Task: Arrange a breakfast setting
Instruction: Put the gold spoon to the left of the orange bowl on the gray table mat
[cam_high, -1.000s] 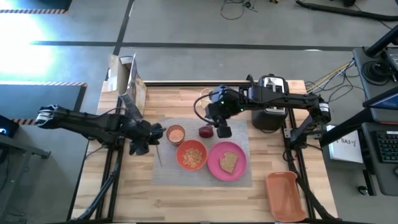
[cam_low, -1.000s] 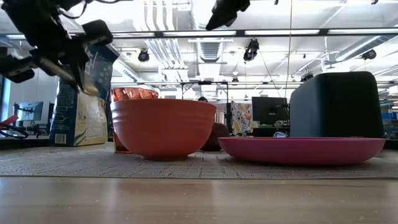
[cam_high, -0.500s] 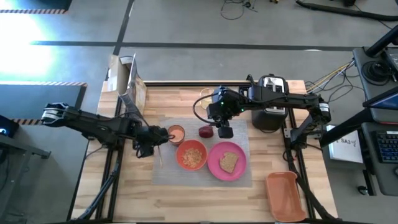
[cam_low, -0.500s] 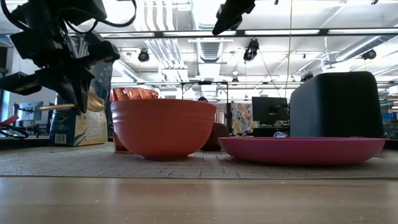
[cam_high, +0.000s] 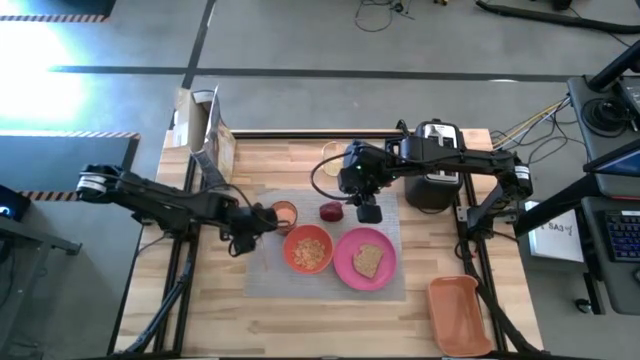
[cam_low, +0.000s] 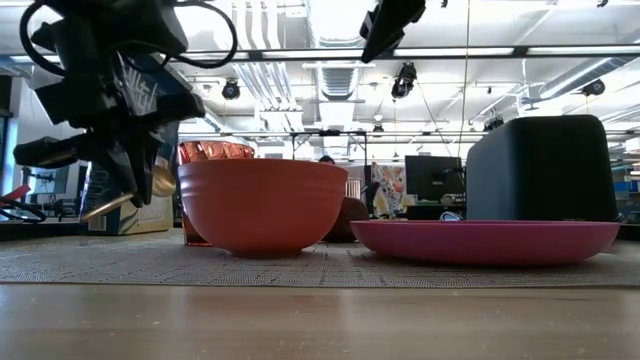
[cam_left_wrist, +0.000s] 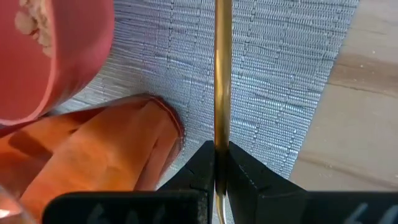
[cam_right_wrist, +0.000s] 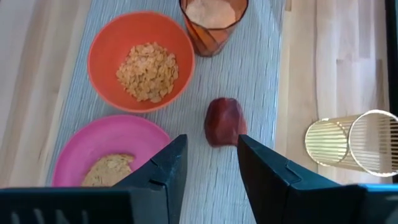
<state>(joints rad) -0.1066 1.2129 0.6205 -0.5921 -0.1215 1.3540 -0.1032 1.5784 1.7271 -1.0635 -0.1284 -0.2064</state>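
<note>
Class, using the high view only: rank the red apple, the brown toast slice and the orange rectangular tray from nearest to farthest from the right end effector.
1. Red apple: on the placemat, just beside the right end effector.
2. Brown toast slice: on the pink plate, nearer the table's front.
3. Orange rectangular tray: at the table's front right corner.

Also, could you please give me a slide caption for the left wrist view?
Left hand shut on the gold spoon above the grey placemat, beside the orange bowl.
</note>
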